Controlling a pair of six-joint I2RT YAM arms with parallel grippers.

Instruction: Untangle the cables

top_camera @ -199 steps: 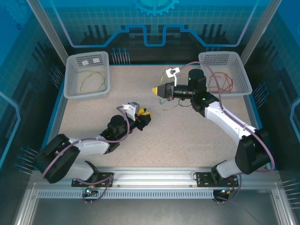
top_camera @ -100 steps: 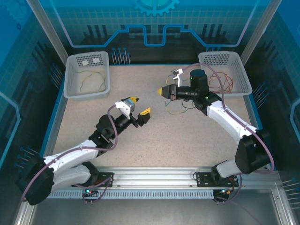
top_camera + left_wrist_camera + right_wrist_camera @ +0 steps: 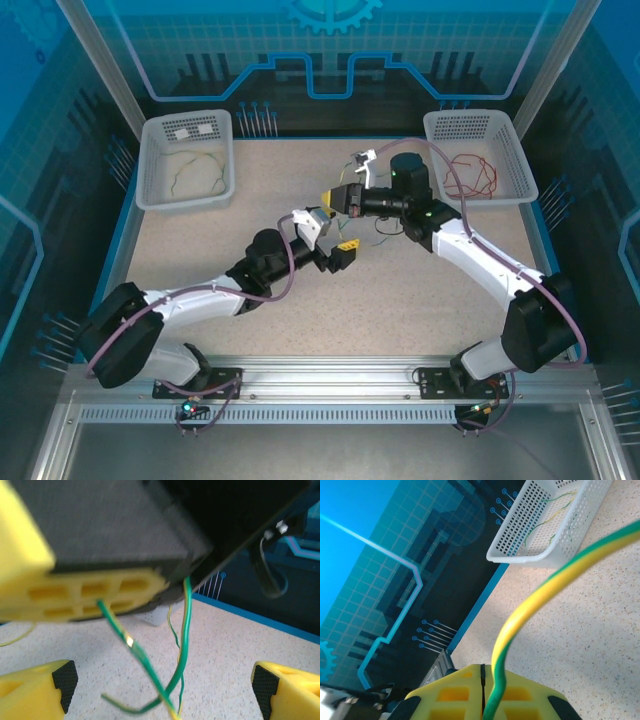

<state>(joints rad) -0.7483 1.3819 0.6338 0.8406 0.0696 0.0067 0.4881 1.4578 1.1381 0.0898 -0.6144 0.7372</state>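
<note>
My right gripper (image 3: pixel 328 197) hangs above the table's middle, shut on a yellow-green cable (image 3: pixel 520 625) that arcs out from between its closed yellow fingers (image 3: pixel 450 695). Loops of that cable (image 3: pixel 186 630) dangle below it to the table. My left gripper (image 3: pixel 335 226) is just under and in front of the right one, wide open, its fingertips (image 3: pixel 50 690) either side of the hanging loops without touching them. More yellow-green cables (image 3: pixel 195 172) lie in the left basket (image 3: pixel 188 128). A red cable (image 3: pixel 470 178) lies in the right basket (image 3: pixel 470 122).
The two white baskets stand in the table's far corners. A thin trailing strand (image 3: pixel 382 236) lies on the table under the right forearm. Blue walls fence the table's edges, and both arm bases sit on the rail at the near edge.
My left arm has reached forward and right, up to the right gripper, and its jaws have opened wide. The right gripper has stayed almost in place, still shut on the cable.
</note>
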